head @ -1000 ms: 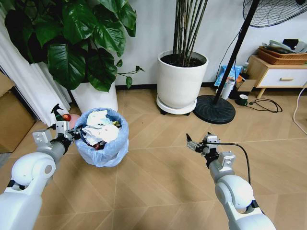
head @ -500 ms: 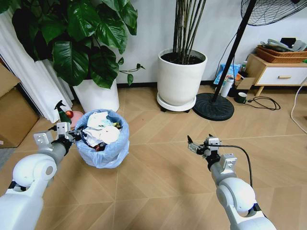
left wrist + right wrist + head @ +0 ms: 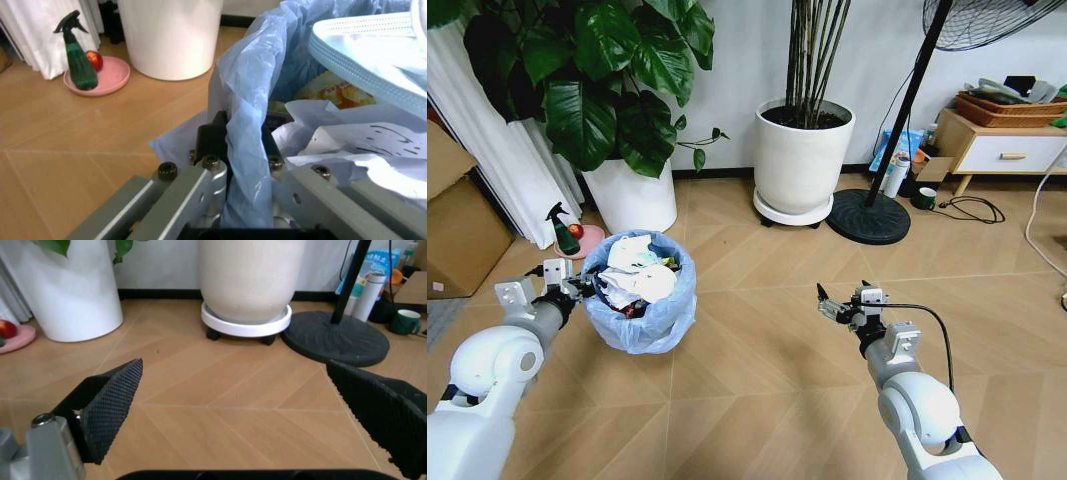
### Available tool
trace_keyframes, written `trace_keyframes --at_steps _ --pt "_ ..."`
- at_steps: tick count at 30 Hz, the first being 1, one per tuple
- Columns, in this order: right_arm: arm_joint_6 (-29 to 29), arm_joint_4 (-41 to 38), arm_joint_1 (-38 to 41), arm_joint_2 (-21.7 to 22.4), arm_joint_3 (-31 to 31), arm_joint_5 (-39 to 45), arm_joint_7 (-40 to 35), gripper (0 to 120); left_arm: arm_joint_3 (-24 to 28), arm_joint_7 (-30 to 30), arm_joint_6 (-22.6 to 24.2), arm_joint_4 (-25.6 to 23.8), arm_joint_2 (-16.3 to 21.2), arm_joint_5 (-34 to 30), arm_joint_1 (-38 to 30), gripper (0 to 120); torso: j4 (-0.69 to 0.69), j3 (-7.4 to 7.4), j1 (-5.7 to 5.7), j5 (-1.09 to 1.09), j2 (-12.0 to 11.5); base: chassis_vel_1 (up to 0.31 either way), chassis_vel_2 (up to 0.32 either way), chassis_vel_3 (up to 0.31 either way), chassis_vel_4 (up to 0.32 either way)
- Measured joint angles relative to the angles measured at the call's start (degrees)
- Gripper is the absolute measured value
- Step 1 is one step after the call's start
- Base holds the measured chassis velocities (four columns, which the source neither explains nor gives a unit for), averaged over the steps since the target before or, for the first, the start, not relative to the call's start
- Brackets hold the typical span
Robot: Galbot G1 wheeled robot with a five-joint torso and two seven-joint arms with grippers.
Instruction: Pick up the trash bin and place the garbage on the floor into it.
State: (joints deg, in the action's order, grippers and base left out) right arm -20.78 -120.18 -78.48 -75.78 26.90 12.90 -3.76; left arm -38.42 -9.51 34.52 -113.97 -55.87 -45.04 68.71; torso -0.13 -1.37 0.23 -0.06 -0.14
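Observation:
The trash bin (image 3: 642,305) with its light-blue bag stands low at my left front on the chevron floor (image 3: 757,370). My left gripper (image 3: 577,287) is shut on the left rim of the bin. In the left wrist view its fingers (image 3: 212,145) pinch the blue bag and rim (image 3: 243,100). Garbage (image 3: 639,277) is piled inside: white paper wads (image 3: 347,145) and a light-blue mask. Whether the bin rests on the floor or hangs just above it, I cannot tell. My right gripper (image 3: 837,306) hovers open over bare planks at the right, its black pads (image 3: 113,400) wide apart with nothing between them.
Two big white plant pots (image 3: 632,195) (image 3: 802,160) stand at the back wall. A fan's black base (image 3: 867,218) is right of them, with a cable (image 3: 972,208) and a cabinet (image 3: 1007,152) beyond. A green spray bottle on a pink dish (image 3: 565,233) and a cardboard box (image 3: 457,235) lie to the left.
The room has shifted slightly in the picture, so the camera moved. The left gripper stays clamped on the bin's rim and the right gripper stays open in the same pose.

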Motion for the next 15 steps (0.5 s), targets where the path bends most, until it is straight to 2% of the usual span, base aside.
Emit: trace_keyframes --at_steps 15 --pt "-0.03 -0.66 -0.9 0.0 -0.17 -0.24 0.03 100 -0.9 -0.2 -0.14 -1.21 -0.06 0.15 1.61 0 -0.01 -0.01 0.0 0.01 0.0 0.118 -0.113 -0.119 0.112"
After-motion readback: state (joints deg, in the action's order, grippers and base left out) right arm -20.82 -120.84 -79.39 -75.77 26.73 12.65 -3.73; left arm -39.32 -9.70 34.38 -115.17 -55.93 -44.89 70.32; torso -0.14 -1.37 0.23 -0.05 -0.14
